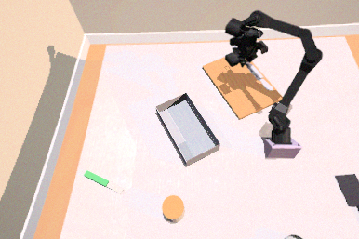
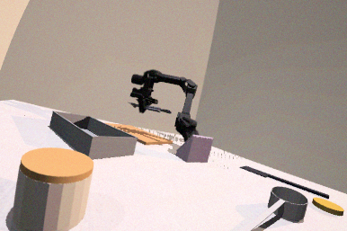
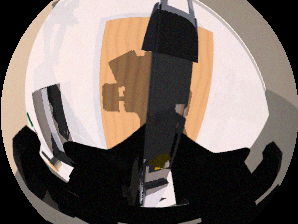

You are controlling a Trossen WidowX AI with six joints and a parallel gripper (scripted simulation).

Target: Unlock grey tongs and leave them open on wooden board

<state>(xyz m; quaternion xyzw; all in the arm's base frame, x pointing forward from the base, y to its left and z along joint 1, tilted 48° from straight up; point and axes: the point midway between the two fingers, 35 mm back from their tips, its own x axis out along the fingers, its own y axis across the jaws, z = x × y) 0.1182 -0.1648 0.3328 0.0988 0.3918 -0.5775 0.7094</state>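
My gripper (image 1: 246, 59) (image 2: 143, 108) is shut on the grey tongs (image 1: 259, 75) (image 2: 162, 110) (image 3: 168, 100) and holds them in the air above the wooden board (image 1: 239, 109) (image 2: 153, 141) (image 3: 203, 75). In the exterior view the tongs lie close to level, with the right end slightly lower. In the wrist view they run up the middle, and two thin pale bars show at their top end. Whether the lock is released cannot be told. The roasting tin (image 1: 203, 156) (image 2: 112, 146) stands beside the board, with no tongs across it.
The arm's purple base (image 1: 282, 150) (image 2: 200, 148) is near the board. A jar with an orange lid (image 1: 173, 207) (image 2: 57, 164) and a green-handled tool (image 1: 96, 178) are farther off. A black spatula (image 1: 349, 190), a dark pot (image 2: 294, 208) and a yellow disc (image 2: 328, 206) are on the other side.
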